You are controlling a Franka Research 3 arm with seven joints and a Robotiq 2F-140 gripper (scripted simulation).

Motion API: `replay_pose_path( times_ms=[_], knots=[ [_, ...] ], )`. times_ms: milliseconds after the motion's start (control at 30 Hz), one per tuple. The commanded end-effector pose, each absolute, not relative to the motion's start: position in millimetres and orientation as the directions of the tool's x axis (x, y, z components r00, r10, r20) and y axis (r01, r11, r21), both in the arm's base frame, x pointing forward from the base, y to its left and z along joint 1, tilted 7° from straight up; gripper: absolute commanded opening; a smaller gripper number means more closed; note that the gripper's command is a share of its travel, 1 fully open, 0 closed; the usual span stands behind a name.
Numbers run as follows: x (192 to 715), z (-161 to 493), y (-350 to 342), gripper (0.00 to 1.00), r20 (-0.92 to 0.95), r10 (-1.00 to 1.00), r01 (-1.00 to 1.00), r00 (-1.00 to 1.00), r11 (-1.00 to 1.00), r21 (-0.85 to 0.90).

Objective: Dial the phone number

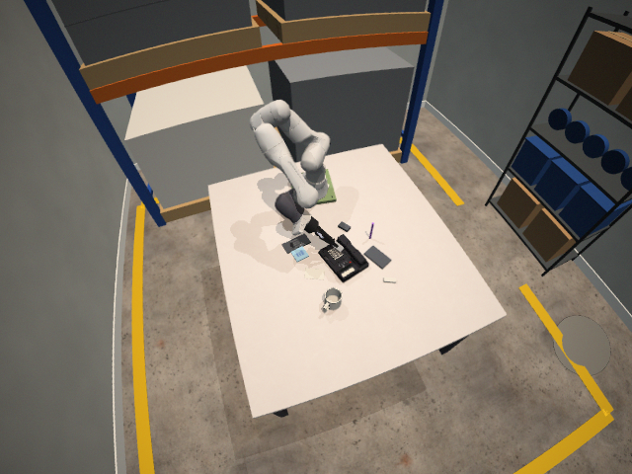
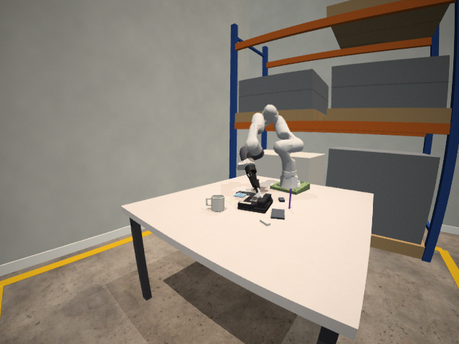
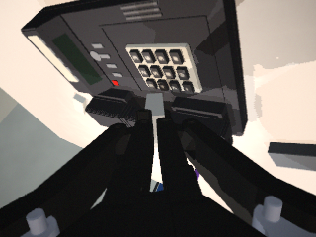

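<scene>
A: How will the phone (image 1: 343, 261) (image 2: 254, 204) (image 3: 217, 59) handle?
B: Light, probably, and likely to slide; tap single keys (image 3: 159, 72) softly, grip nothing.
A: Where is it?
B: Mid-tabletop (image 1: 387, 326) (image 2: 222, 236), right of the blue note (image 1: 299, 254) (image 2: 239, 194) in the top view. The closed, empty tool (image 1: 334, 242) (image 2: 257, 193) (image 3: 155, 106) is beside the keypad (image 3: 196, 74).
A: Room?
B: Upward; the handset (image 1: 352, 252) crowds it.

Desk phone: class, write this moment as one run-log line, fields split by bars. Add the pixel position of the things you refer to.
gripper (image 1: 334, 241) (image 2: 257, 195) (image 3: 155, 106): shut | handset (image 1: 352, 252) (image 2: 262, 200): cradled | mug (image 1: 333, 296) (image 2: 217, 203): upright | key contact: unclear
</scene>
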State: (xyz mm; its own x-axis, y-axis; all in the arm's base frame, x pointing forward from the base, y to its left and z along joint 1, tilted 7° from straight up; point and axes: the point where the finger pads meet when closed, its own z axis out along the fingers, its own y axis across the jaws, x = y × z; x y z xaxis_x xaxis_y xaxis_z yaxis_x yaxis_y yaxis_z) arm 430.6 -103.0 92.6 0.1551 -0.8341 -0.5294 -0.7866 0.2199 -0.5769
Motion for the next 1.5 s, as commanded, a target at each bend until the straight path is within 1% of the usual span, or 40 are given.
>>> replay_pose_path(
  times_ms=[0,1467],
  knots=[
    [432.2,90.5,-105.7,0.00,-0.527,-0.836,-0.784,0.151,0.224,-0.579],
    [433.0,84.6,-106.0,0.00,-0.527,-0.836,-0.784,0.151,0.224,-0.579]
  ],
)
